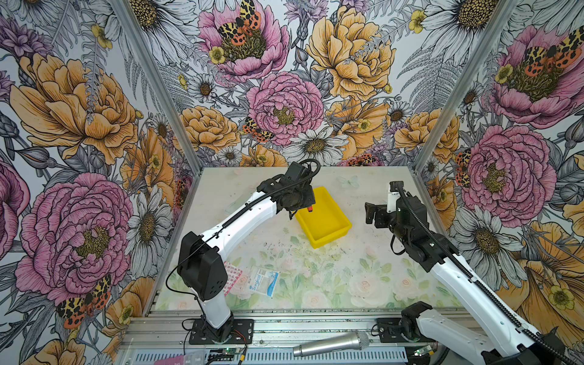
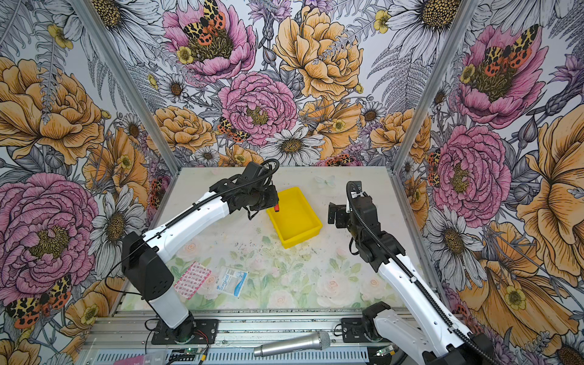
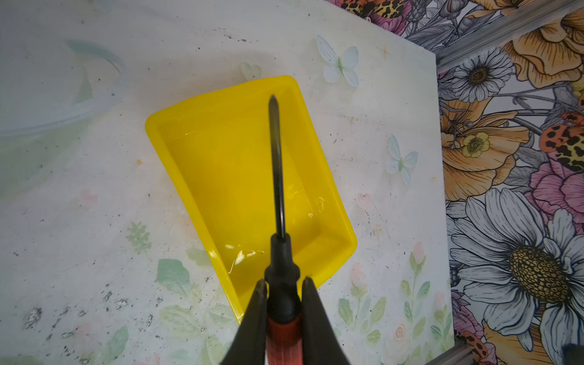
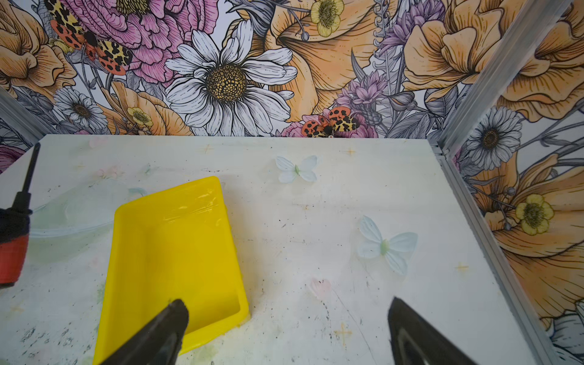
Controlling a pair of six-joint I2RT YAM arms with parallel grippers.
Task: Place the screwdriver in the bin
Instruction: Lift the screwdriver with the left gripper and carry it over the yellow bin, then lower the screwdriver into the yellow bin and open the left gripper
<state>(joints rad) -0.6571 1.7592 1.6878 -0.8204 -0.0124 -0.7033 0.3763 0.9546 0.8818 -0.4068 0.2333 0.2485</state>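
The left jaws are clamped on the red-orange handle of the small, thin, black-shafted screwdriver (image 3: 278, 177), held aloft at the edge of the bright yellow low-walled plastic bin (image 3: 196, 177) on the worktop (image 3: 79, 221). It looks light, stiff and prone to rolling, so the handle seems the surest hold. The right jaws stand apart, empty, near the bin.

The only word I can read from here is "Surgical" — blue letters on a white-and-blue packet (image 1: 264, 279) lying flat near the table's (image 1: 331, 284) front edge, toward its front-left corner, just beside a pink patterned card (image 2: 192, 279). Small grey tabs (image 1: 189, 359) below that edge carry print — too blurred for me to read.
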